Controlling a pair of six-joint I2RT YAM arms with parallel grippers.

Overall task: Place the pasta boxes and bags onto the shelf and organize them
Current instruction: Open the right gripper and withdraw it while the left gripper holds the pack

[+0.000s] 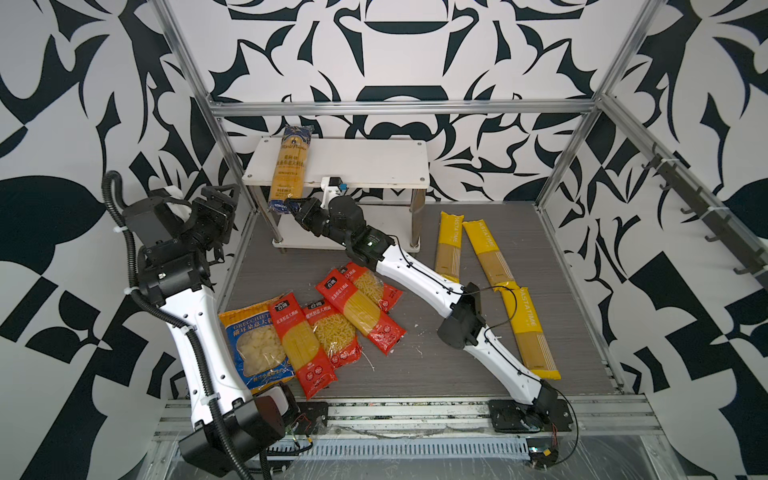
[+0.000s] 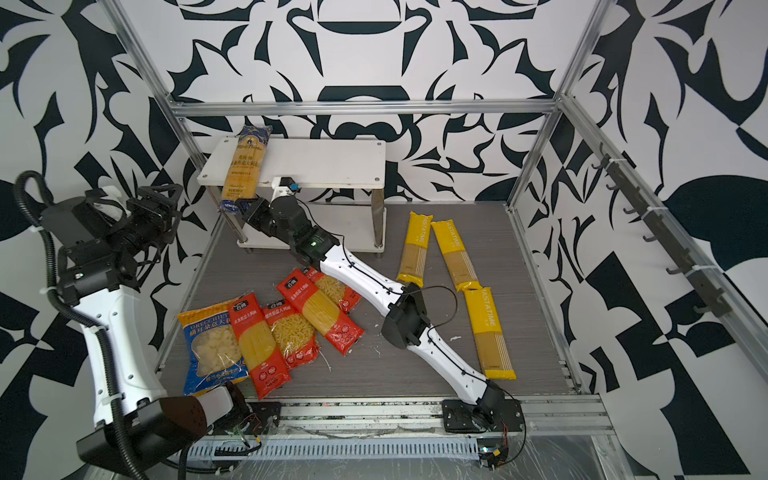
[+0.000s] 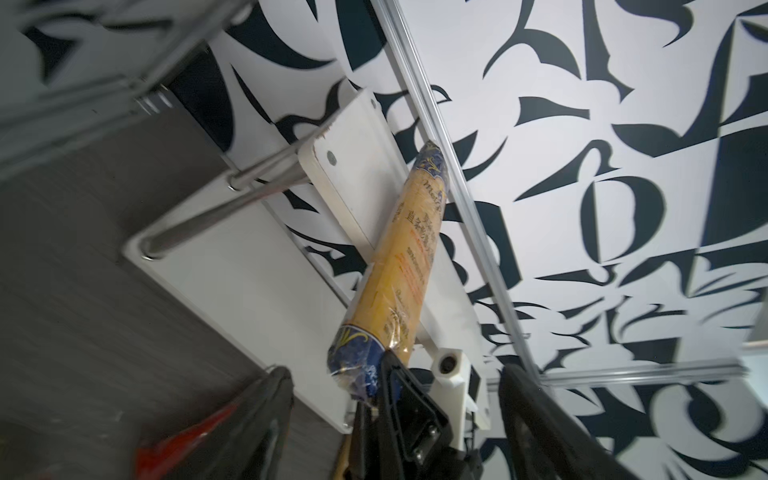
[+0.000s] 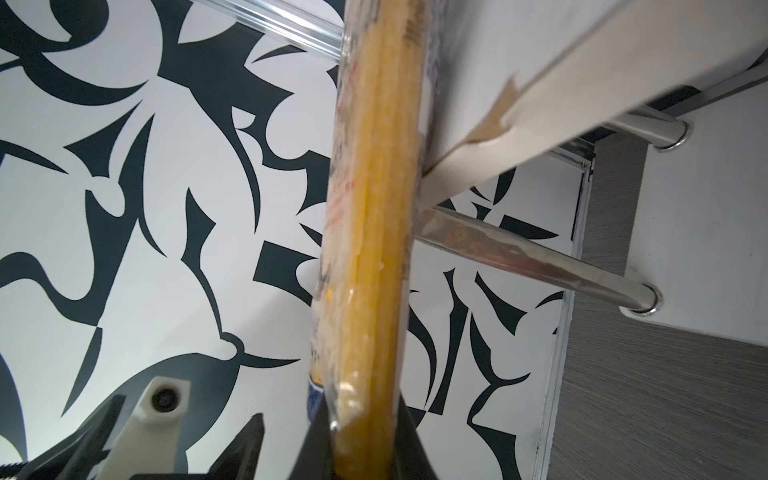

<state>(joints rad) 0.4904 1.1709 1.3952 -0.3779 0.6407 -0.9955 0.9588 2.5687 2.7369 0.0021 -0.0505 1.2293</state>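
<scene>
**Dark-blue packet on the shelf, one end gripped**

Top views: in both, the dark-blue packet (image 1: 290,166) (image 2: 245,166) lies across the left end of the top board (image 1: 374,164) of the shelf (image 1: 415,222), upper middle of frame. Its near end overhangs the front edge. The right gripper (image 1: 291,206) (image 2: 245,206) is clamped on that overhanging end. The left gripper (image 1: 222,205) hangs at mid left, apart from the packet, holding nothing. The blue-orange packet (image 1: 255,345) lies on the table (image 1: 415,353), lower left.

Left wrist: the left gripper's fingers (image 3: 270,415) stand wide apart at the bottom edge – nothing gripped. The dark-blue packet (image 3: 403,257) runs up mid-frame over the board.

Right wrist: the jaws pinch the packet's (image 4: 370,208) end at bottom centre – the packet rests against the board edge (image 4: 540,95).
</scene>
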